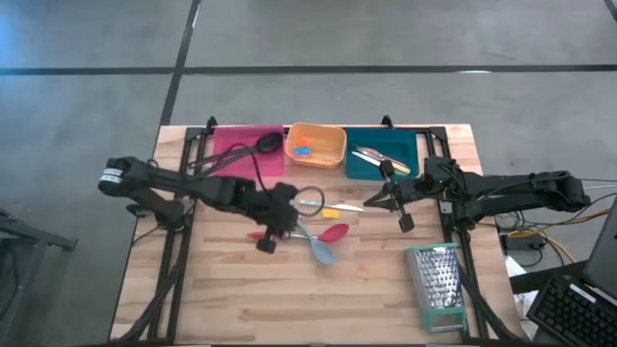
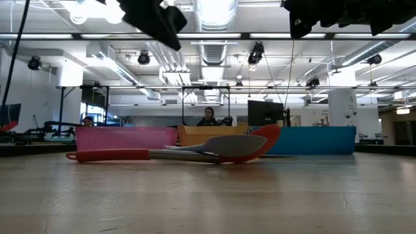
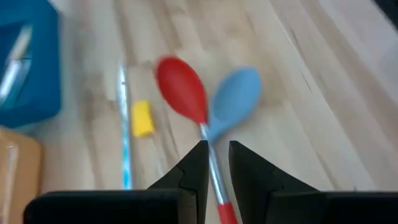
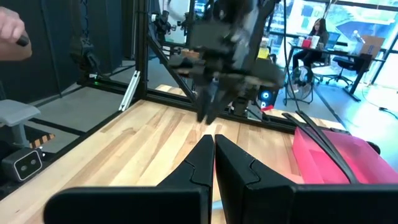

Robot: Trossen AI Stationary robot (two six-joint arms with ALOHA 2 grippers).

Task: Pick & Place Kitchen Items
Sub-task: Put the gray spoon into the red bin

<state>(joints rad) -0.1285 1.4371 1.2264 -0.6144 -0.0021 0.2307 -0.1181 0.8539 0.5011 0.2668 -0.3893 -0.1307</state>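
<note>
A red spoon [image 1: 331, 232] and a blue spoon [image 1: 322, 252] lie crossed on the table's middle, handles toward the left; the left wrist view shows both heads, red spoon [image 3: 181, 88] and blue spoon [image 3: 235, 102]. A small yellow piece [image 1: 331, 213] lies beside a slim silver utensil [image 1: 349, 205]. My left gripper [image 1: 289, 220] hovers above the spoons' handles, its fingers [image 3: 194, 167] a narrow gap apart with nothing between them. My right gripper [image 1: 369, 203] hangs shut and empty in front of the teal bin [image 1: 381, 164]; in its own view the right gripper [image 4: 213, 140] shows its fingertips together.
Along the far edge stand a pink bin [image 1: 231, 145] with a black spoon [image 1: 266, 145], an orange bin [image 1: 333, 137] with small blue and orange pieces, and the teal bin with utensils. A metal grater [image 1: 439, 284] lies near right. People sit in the room behind.
</note>
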